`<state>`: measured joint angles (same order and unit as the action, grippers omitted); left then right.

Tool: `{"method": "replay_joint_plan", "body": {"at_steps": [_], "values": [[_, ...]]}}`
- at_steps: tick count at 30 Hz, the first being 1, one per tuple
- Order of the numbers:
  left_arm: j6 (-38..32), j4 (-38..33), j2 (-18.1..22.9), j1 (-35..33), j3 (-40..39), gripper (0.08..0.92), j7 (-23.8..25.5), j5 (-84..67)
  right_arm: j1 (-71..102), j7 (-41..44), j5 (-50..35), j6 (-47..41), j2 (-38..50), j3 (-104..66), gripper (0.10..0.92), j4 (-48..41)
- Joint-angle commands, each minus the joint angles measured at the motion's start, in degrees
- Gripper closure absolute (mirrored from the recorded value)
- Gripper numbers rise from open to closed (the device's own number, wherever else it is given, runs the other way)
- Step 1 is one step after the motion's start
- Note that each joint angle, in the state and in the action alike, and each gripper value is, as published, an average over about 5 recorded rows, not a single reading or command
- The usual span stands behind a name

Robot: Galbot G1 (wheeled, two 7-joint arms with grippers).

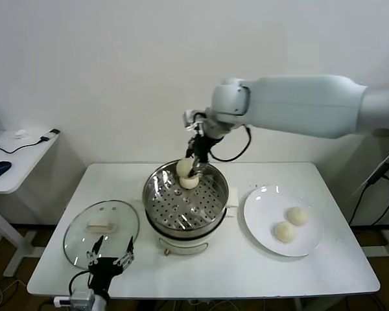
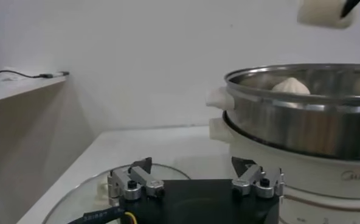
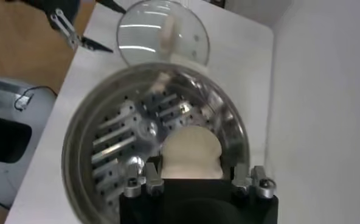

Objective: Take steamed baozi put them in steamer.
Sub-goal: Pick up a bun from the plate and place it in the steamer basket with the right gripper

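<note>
Head view: the right gripper (image 1: 193,162) hangs over the far rim of the steamer (image 1: 186,201), fingers clamped on a baozi (image 1: 184,167). A second bun (image 1: 190,181) sits on the tray at the far side; two more (image 1: 291,224) lie on the plate (image 1: 259,214) right of the steamer.

Left wrist view: the left gripper (image 2: 195,181), fingers apart, idles over the lid (image 2: 89,198) left of the steamer.

Right wrist view: the held baozi bulges between the fingers (image 3: 149,176). It looks soft, light and easily dented, so a gentle pinch across its sides seems best. Being round, it has no long axis; its dome faces sideways.
</note>
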<state>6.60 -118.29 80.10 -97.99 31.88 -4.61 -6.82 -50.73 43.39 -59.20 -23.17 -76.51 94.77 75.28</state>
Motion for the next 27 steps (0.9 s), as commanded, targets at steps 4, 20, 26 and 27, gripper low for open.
{"method": "replay_joint_plan", "body": {"at_steps": [4, 20, 26, 27], "values": [[0.0, 0.0, 0.2, 0.0, 0.1, 0.177, 0.0, 0.0, 10.9, -4.4, 0.8, -2.6, -10.1, -1.0, 0.389, -8.7], [0.0, 0.5, 0.3, 0.2, -0.2, 0.177, 0.1, 0.0, 15.2, -4.7, 5.1, -2.7, -10.4, -2.1, 0.35, -11.2], [-0.1, 0.4, 0.2, 0.1, -0.2, 0.177, 0.1, 0.0, 14.2, -2.8, 5.5, -1.2, -8.5, -3.4, 0.222, -10.7], [-0.1, 0.3, 0.2, 0.0, -0.2, 0.177, 0.1, 0.0, 13.7, -1.9, 5.9, -0.4, -7.8, -3.7, 0.211, -10.4]]}}
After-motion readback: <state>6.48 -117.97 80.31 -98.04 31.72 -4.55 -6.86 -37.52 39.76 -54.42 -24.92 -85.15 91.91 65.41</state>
